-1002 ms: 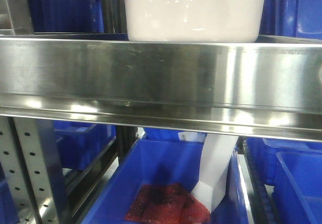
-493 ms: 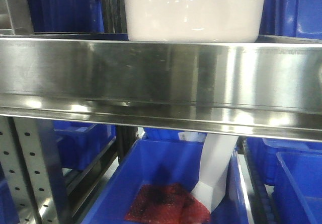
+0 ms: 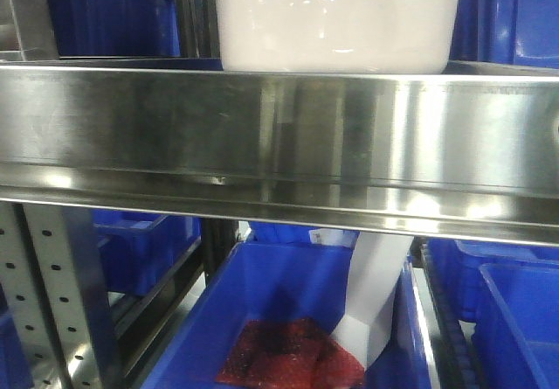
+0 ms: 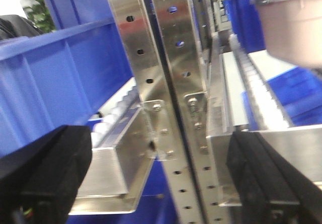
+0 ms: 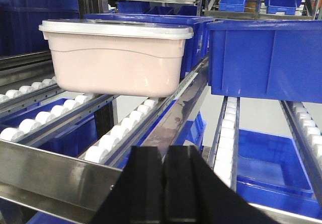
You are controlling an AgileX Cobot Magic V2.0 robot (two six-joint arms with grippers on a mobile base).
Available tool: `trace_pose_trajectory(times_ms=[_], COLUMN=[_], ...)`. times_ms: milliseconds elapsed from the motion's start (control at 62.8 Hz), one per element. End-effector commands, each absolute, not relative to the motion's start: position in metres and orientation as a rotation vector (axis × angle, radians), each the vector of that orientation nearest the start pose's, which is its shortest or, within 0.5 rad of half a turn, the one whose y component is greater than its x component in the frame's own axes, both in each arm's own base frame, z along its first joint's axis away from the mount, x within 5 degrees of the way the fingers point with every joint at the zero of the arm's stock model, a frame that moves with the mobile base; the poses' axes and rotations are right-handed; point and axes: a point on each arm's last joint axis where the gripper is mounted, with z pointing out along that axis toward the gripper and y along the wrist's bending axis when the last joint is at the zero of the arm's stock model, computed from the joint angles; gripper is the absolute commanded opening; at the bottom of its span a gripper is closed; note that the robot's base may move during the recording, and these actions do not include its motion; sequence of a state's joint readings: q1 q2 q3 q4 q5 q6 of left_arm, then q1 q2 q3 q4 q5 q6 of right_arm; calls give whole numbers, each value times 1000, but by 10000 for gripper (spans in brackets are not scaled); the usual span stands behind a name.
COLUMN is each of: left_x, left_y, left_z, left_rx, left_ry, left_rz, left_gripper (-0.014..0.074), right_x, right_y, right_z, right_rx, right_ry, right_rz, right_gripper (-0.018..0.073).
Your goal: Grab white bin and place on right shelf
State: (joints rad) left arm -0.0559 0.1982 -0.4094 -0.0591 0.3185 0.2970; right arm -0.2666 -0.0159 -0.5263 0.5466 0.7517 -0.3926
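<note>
**White bin sits on the roller shelf, both grippers clear of it**

The white bin [image 5: 114, 58] is a rectangular tub, off-white with a faint pink cast, with rounded corners, a wavy moulded ridge along its side and a glossy white lid overhanging the rim; it rests on the white rollers of the right shelf [image 3: 279, 144], behind that shelf's tall mirror-bright steel front lip; in the front view only its lower body [image 3: 336, 22] shows above the lip; no brand, label or writing can be read on it or on anything nearby.

The right gripper [image 5: 168, 183] has its two black fingers pressed together with nothing between them, and it hangs in front of the shelf edge, well apart from the bin; the left gripper [image 4: 166, 173] has its black fingers spread wide, one at each lower corner of its view, holding nothing; between them stands a perforated steel upright [image 4: 176, 73]; a blue bin [image 5: 266, 58] sits just beside the white one on the same shelf.
</note>
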Motion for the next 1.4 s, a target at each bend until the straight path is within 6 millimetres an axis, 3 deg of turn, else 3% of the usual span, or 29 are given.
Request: trace_pose_trajectory(times_ms=[0, 1289, 1384], left_x=[54, 54, 54], left_y=[-5, -5, -7], left_z=[326, 326, 327], left_rx=[210, 209, 153], left_ry=[1463, 1463, 1459], left_rz=[101, 100, 5], left_gripper=[-127, -127, -127], right_x=[-5, -5, -5], right_y=[32, 32, 32], right_z=[332, 332, 332], right_rx=[-15, -15, -15], right_ry=[1496, 1496, 1496], right_rz=[89, 89, 89], right_gripper=[72, 72, 72])
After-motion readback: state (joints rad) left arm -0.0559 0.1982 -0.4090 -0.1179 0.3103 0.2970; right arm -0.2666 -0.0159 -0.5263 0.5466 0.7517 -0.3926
